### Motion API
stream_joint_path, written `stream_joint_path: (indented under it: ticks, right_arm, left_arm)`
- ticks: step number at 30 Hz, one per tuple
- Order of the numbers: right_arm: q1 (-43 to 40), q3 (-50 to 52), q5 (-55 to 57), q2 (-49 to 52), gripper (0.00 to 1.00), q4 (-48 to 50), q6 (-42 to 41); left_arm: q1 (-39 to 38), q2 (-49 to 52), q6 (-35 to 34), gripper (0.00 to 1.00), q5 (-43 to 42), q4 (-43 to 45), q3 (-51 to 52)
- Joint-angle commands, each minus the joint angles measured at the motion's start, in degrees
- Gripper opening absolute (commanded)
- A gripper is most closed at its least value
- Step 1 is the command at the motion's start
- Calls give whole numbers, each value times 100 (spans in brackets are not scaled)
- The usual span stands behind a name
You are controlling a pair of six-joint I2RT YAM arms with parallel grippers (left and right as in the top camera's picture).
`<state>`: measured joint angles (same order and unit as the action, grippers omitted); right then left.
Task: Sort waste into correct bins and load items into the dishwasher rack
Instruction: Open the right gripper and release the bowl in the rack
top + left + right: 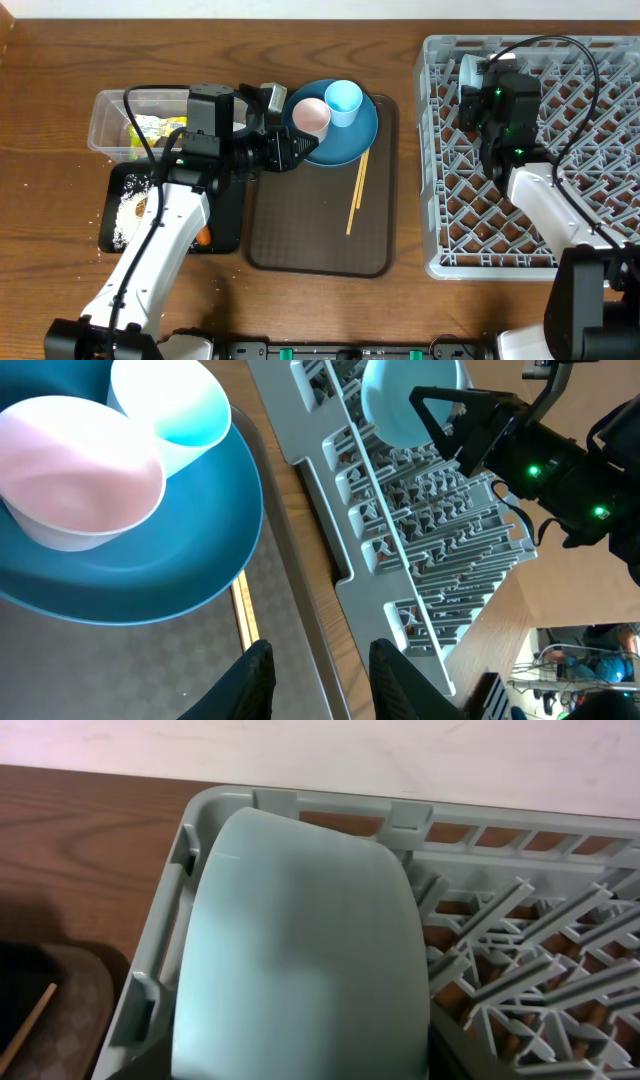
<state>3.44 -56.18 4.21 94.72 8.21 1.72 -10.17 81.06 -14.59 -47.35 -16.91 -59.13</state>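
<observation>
Your left gripper (322, 652) hovers over the dark brown serving tray (300, 230), its 2 fingers (252, 680) spread with nothing between them. The large round blue plate (350, 145) lies just ahead of the fingertips, its near rim close but apart from them. The small pink cup (310, 116) and the small light blue cup (343, 100) stand on that plate, side by side. The thin wooden chopsticks (357, 190) lie on the tray to the right of this gripper, beside the plate's edge.

Your right gripper (476, 85) sits at the far left corner of the dishwasher rack (530, 200) and looks pinched on the white bowl (300, 950). The bowl stands on edge near the rack's left wall and fills about a third of the right wrist view.
</observation>
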Motion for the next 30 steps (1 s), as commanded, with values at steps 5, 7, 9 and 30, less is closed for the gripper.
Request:
stream_joint_path:
  ticks: [5, 7, 9, 30]
  right_arm:
    - [-37, -26, -17, 275, 64, 107, -81]
    - [-39, -26, -13, 275, 80, 260, -81]
    - [-42, -26, -13, 275, 93, 409, -79]
    - [238, -35, -24, -1193, 99, 85, 48]
  left_arm:
    - [24, -68, 133, 33, 52, -17, -79]
    - [24, -68, 146, 33, 52, -17, -76]
    - [24, -68, 146, 43, 52, -17, -76]
    - [24, -68, 144, 47, 509, -131, -76]
